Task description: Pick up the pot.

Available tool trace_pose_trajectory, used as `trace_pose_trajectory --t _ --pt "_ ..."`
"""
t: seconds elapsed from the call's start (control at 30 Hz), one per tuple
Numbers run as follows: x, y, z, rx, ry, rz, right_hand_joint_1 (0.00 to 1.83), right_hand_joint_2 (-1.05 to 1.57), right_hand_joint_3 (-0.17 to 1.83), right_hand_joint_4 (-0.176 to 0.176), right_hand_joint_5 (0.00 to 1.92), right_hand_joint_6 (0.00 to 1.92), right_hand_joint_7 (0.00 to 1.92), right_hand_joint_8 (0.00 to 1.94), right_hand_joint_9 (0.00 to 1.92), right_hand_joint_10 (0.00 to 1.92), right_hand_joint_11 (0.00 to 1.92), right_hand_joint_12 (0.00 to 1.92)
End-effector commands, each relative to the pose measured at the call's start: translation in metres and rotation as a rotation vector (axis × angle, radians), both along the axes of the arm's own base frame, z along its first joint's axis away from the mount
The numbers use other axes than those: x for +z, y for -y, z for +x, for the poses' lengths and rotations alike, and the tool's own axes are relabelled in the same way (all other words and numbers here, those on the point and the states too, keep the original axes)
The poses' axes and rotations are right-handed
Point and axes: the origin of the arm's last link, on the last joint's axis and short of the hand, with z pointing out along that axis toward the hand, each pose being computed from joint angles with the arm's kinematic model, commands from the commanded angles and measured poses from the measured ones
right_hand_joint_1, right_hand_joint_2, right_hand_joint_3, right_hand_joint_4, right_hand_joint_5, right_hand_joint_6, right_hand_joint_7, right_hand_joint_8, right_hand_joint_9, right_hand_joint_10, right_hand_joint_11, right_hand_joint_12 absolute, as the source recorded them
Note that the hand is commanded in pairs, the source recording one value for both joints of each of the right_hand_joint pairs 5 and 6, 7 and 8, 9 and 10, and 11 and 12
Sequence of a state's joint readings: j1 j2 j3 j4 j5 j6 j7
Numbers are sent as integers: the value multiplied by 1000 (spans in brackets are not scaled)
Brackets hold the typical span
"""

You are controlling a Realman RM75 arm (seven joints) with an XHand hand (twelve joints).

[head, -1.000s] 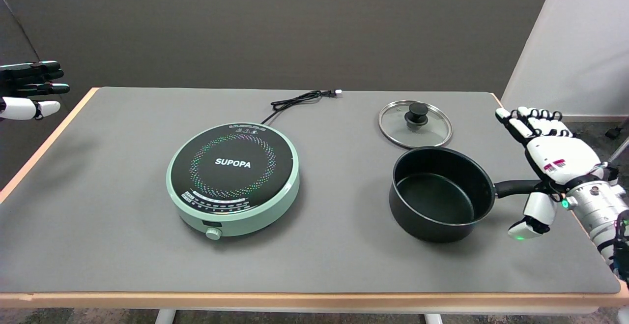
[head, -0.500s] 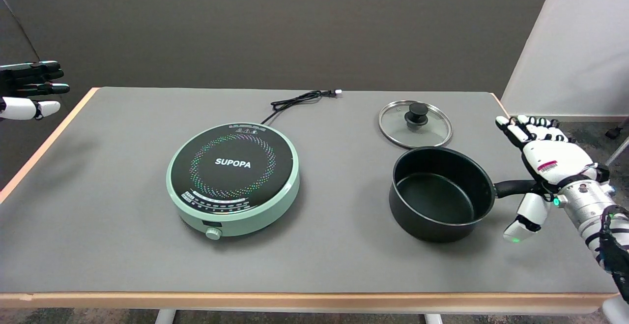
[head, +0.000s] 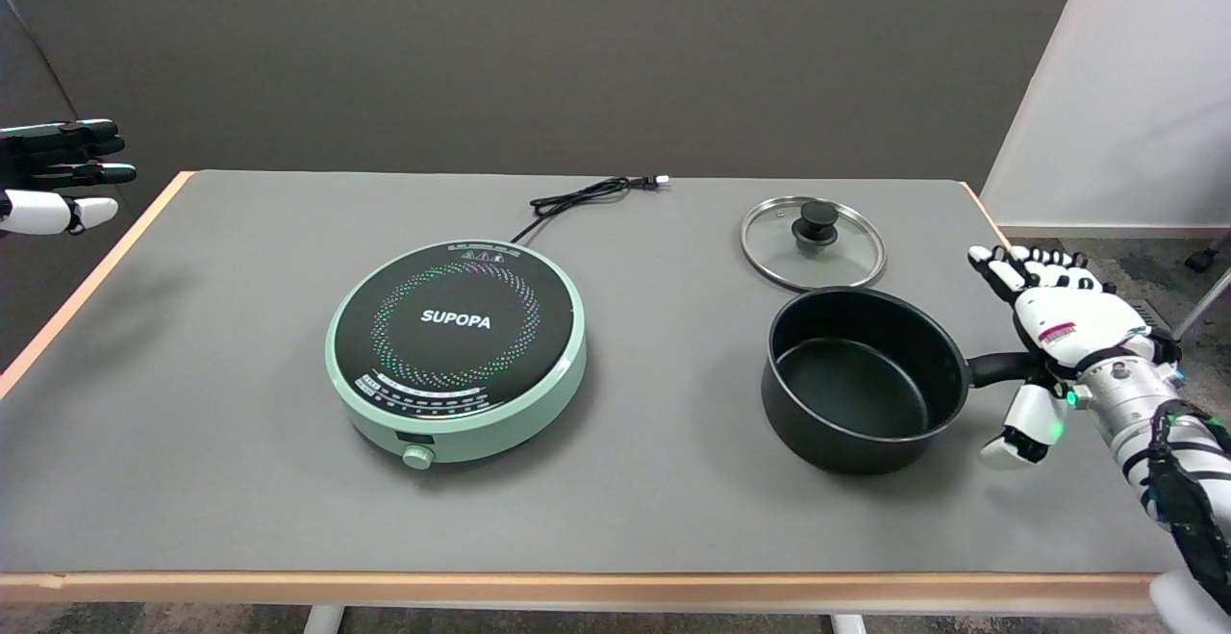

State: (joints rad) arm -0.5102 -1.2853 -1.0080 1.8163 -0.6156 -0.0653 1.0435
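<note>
A black pot (head: 859, 379) stands empty on the grey table, right of centre, its black handle (head: 1000, 367) pointing right. My right hand (head: 1056, 326) hovers over the outer end of that handle, palm down. Its fingers (head: 1019, 264) stretch out flat toward the far side, and the thumb (head: 1019, 422) hangs down on the near side of the handle. Nothing is gripped. The tip of the handle is hidden under the hand.
A glass lid (head: 813, 241) with a black knob lies just behind the pot. A mint-green induction cooker (head: 456, 345) sits left of the table's centre, its black cord (head: 589, 194) trailing to the back. The idle left hand (head: 58, 177) hangs at the upper left. The table's right edge (head: 991, 215) is close by.
My right hand has sunk lower and drawn slightly toward the pot over the handle's end, with the thumb shifting left. The pot has stayed in place.
</note>
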Motion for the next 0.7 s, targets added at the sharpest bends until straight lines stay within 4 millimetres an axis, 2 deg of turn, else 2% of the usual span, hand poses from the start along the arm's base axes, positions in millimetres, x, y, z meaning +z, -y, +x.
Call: trace_pose_trajectory --t 0.03,0.23,0.7 --pt "-7 10 0 -44 3 -36 1214 -885 1387 176 56 56 56 56 56 56 56 56" --pt "-10 18 -1 -53 15 -29 1193 -950 1713 176 161 161 161 161 161 161 161 161" --pt "-5 12 -7 -98 31 -72 1210 -974 1822 176 233 233 233 233 233 233 233 233"
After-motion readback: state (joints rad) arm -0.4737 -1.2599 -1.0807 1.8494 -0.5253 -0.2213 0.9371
